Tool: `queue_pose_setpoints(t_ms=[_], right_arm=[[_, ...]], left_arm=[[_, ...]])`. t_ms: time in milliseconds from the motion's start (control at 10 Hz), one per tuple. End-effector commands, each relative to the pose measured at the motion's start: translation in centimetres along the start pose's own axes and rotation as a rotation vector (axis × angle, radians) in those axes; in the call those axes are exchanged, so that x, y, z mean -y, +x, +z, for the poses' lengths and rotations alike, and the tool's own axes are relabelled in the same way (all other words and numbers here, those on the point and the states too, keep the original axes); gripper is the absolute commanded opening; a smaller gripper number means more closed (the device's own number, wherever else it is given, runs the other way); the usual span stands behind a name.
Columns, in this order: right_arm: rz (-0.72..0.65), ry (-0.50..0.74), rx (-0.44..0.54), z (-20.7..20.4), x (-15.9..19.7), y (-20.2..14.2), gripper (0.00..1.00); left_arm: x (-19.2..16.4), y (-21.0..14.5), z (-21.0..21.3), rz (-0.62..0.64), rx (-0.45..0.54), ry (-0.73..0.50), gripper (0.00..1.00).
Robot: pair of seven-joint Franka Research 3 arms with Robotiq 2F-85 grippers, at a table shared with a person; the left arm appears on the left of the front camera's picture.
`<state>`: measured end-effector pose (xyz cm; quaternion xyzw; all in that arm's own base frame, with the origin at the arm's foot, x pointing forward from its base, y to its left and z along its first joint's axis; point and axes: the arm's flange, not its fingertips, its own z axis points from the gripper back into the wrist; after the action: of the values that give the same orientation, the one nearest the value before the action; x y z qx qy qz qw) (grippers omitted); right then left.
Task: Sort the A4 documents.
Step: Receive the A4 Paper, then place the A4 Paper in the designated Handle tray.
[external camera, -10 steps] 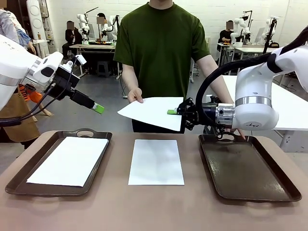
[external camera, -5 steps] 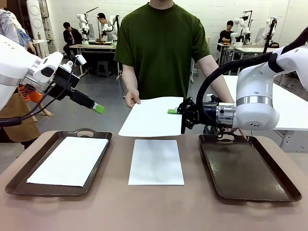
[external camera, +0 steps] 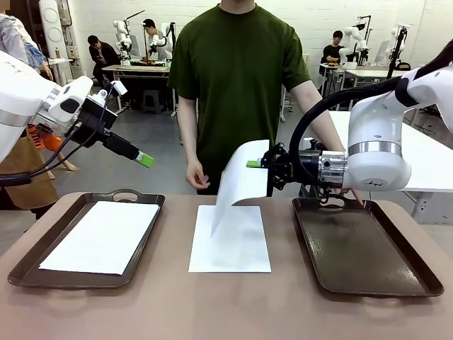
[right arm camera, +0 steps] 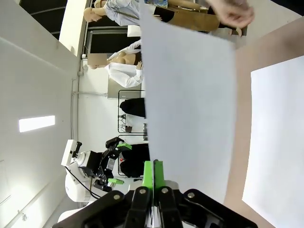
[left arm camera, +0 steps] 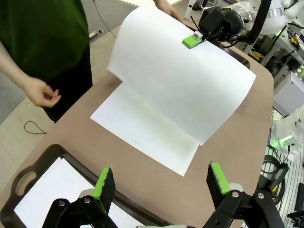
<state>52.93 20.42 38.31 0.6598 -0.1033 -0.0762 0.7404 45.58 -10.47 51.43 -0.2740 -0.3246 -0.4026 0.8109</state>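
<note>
A4 document [external camera: 241, 177] is hanging from the right jaws, which are pinching its edge shut, its length drooping away from them towards the wide-open, empty left jaws.

White walls [external camera: 88, 15]; grey floor [external camera: 159, 138]; bg worktables [external camera: 134, 69]

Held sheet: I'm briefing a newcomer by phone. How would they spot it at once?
At the brown table, find the empty dark tray on the robot's right. Left of it the right gripper pinches a white sheet. Unlike the flat sheet below, it hangs curled in midair.
</note>
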Motion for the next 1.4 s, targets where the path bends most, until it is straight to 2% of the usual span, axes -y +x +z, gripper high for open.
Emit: queue_pose_setpoints(t_ms=[0, 900, 1300], right_arm=[[-0.017, -0.003, 0.009, -0.1, 0.1, 0.0, 0.0], [0.0, 0.0, 0.0, 0.0, 0.0, 0.0, 0.01], [0.115, 0.036, -0.103, 7.8, -0.5, -1.1, 0.01]], left_arm=[[0.0, 0.0, 0.1, -0.002, 0.002, 0.0, 1.0], [0.0, 0.0, 0.1, -0.002, 0.002, 0.0, 1.0], [0.0, 0.0, 0.1, -0.002, 0.002, 0.0, 1.0]])
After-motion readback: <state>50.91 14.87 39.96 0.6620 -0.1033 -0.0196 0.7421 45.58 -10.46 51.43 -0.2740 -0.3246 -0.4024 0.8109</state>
